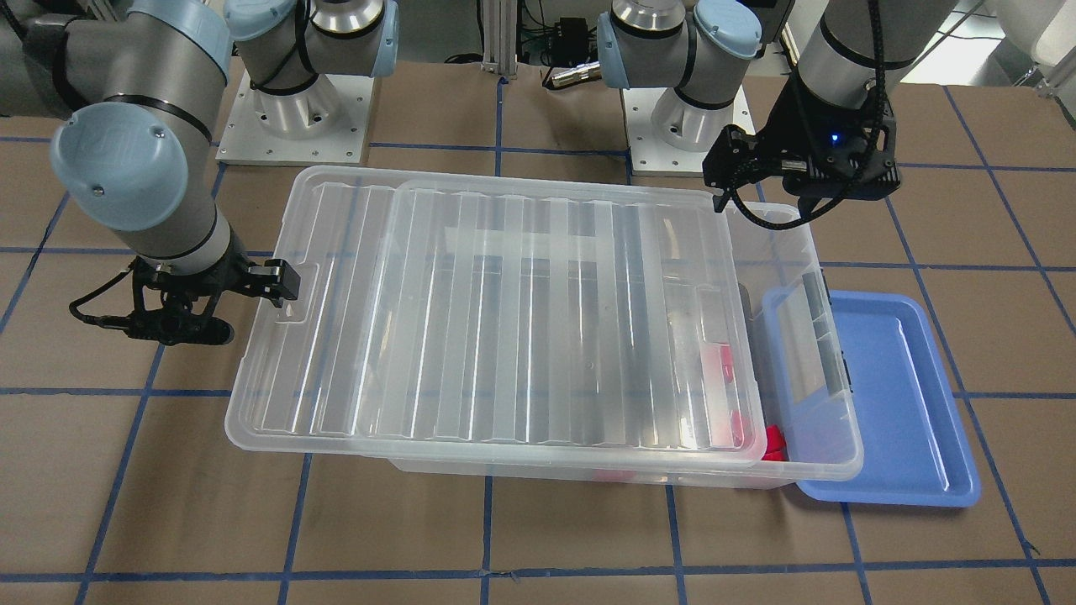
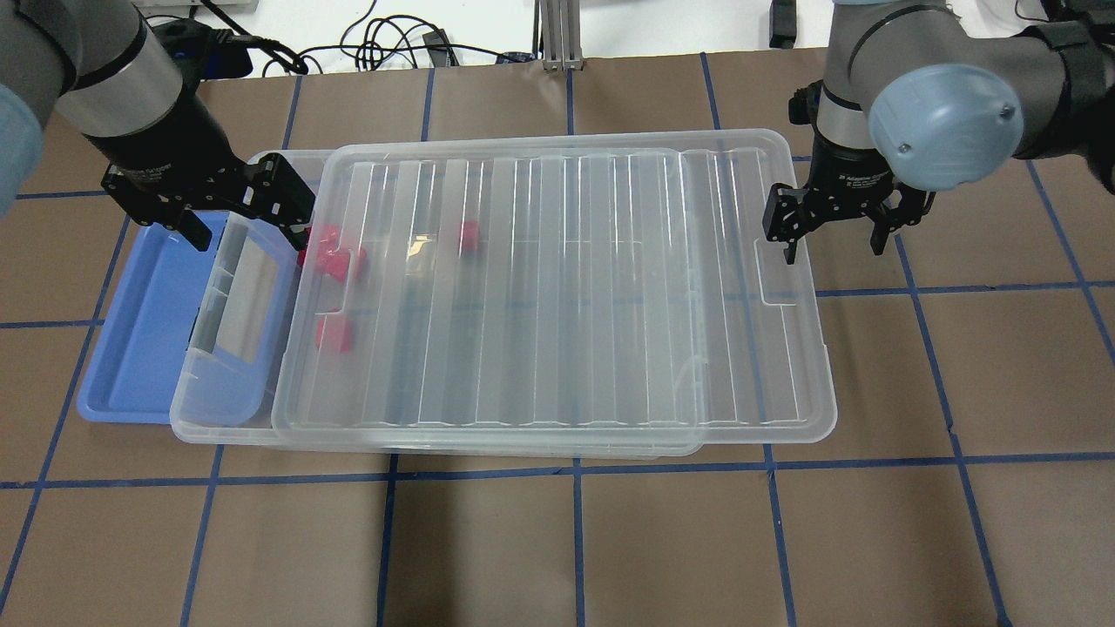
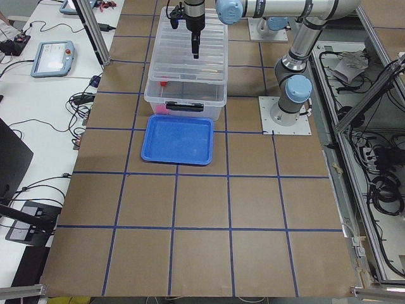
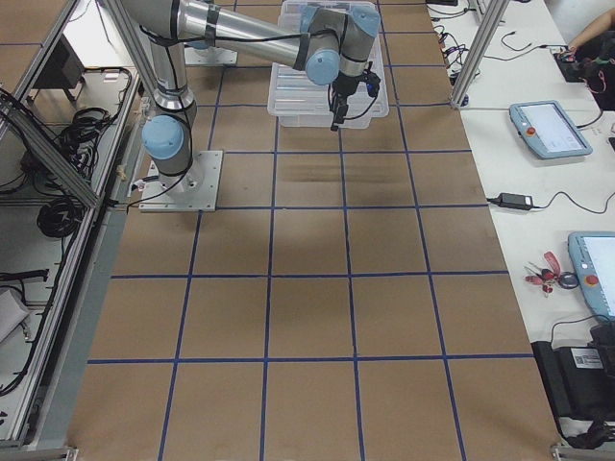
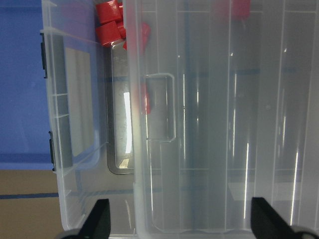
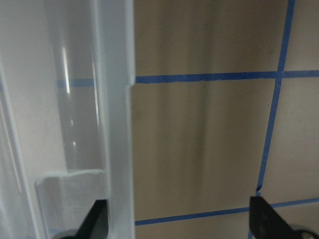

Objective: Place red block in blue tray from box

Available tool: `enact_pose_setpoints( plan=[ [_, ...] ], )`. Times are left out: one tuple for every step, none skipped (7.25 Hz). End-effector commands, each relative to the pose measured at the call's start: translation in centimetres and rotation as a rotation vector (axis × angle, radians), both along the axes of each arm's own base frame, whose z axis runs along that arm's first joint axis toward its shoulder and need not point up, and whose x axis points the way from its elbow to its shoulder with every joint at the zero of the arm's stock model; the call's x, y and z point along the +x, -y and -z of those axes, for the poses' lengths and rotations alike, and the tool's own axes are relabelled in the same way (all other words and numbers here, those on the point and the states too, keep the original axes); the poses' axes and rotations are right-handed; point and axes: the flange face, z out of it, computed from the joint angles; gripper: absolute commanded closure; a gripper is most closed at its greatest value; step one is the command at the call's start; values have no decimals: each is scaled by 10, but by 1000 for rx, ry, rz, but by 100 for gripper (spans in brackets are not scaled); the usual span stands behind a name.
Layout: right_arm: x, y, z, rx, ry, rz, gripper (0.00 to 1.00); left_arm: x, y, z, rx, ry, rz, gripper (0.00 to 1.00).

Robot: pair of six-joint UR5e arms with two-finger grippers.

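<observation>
The box sits mid-table with its ribbed clear lid slid toward my right, which uncovers the end by the blue tray. A few red blocks lie inside at that end, mostly under the lid; they also show in the left wrist view. My left gripper is open and empty well above the uncovered end. My right gripper is open and empty at the lid's far end, with the lid's rim between its fingers.
The blue tray lies partly under the box's end rim and holds nothing. Both arm bases stand behind the box. The table is brown with a blue tape grid.
</observation>
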Motion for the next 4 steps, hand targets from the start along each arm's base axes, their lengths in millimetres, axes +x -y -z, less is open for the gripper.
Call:
enact_pose_setpoints(
  plan=[
    [-33,3,-1,15,-52,-17,0,1,0,0,2,0,-2,0],
    [-42,4,-1,20,-47,-28,0,1,0,1,6,-1,-1,0],
    [-47,5,-1,22,-49,-26,0,0,2,3,8,-1,4,0],
    [-57,5,-2,23,-48,-23,0,2,2,3,3,-1,47,0]
  ],
)
